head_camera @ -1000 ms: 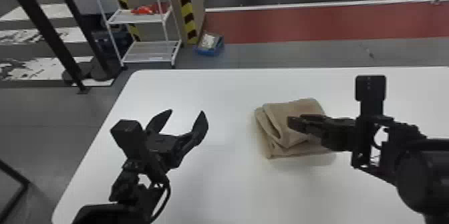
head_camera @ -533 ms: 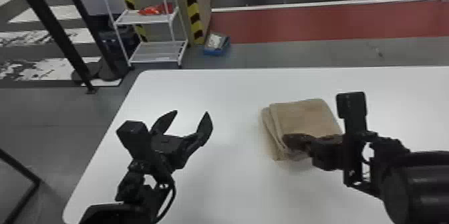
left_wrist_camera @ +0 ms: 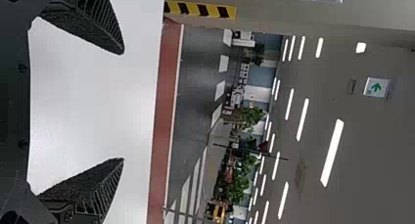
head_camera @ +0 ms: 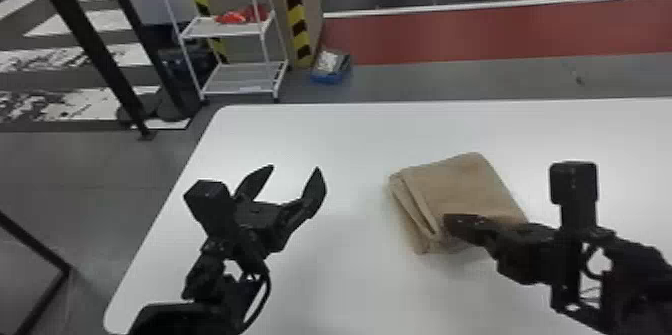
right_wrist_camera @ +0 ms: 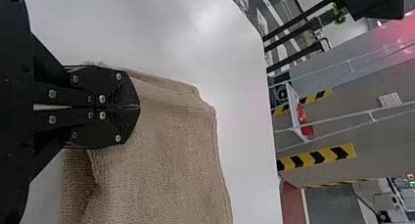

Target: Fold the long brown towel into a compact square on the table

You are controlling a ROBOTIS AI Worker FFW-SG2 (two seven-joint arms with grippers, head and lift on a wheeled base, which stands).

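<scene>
Well, the floor's red strip (head_camera: 450, 31) crosses the upper right of the frame, and below it the white bench (head_camera: 350, 134) spreads from lower left to the right edge. A white rack (head_camera: 230, 29) stands behind it, upper left of centre. On the bench, right of centre, lies the brown towel (head_camera: 460, 184), folded into a thick, roughly square pad, its stacked layers showing along the left side.

The right pincer (head_camera: 447, 223) comes in from the right edge and sits over the towel's lower part. In the right wrist view its fingers are clenched flat together; they seem to touch the cloth, though I can't tell whether any is nipped. The left pincer (head_camera: 295, 167), lower left of centre, is held above the bench, spread wide and empty. Beyond the bench, at upper centre, a blue box (head_camera: 327, 79) rests on the floor.
</scene>
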